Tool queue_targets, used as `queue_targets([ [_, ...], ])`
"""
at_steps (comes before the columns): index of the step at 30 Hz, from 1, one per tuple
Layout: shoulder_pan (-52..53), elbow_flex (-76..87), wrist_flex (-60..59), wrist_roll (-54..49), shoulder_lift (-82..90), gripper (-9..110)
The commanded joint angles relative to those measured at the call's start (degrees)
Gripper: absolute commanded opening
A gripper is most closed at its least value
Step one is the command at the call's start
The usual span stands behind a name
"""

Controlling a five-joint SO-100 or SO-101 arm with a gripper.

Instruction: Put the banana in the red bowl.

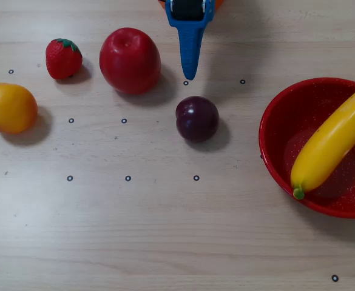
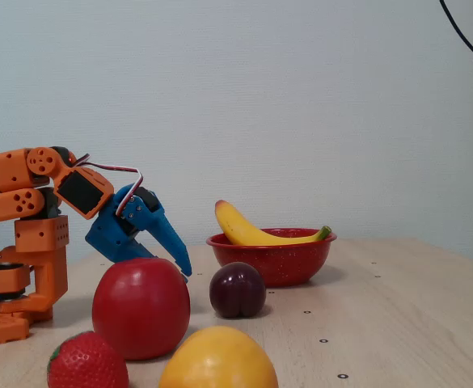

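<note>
Jaws pressed together, nothing between them; blue gripper (image 1: 190,76) tapering to one point in the overhead view, hanging in the air near the red apple (image 1: 130,60) and above the plum (image 1: 197,119), touching neither; in the fixed view (image 2: 184,271) tip partly masked by the apple (image 2: 141,306), so the closed line between the fingers hard to trace there. Upper part of the gripper cut off by the top edge overhead; orange arm (image 2: 26,218) shown only in the fixed view, its base clipped at the left edge. Farther out, strawberry (image 1: 63,58) and orange fruit (image 1: 8,108) to the left overhead; in the fixed view both cropped by the bottom edge. Well apart to the right, the red bowl (image 1: 275,139), its right side cut off by the frame edge overhead; the banana (image 1: 332,140) lying in it, green stem tip low near the front rim, other end raised past the rim and running out of frame; in the fixed view (image 2: 248,231) middle of the banana sunk behind the bowl wall (image 2: 272,257). All on the pale wooden table (image 1: 165,230).
</note>
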State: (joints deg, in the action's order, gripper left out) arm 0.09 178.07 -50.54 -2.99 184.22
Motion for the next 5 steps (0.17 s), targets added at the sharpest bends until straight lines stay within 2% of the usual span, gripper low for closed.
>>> queue_targets([
  [1,1.0,0.6,0.2,0.8,0.9,0],
  [5,1.0,0.6,0.2,0.8,0.9,0],
])
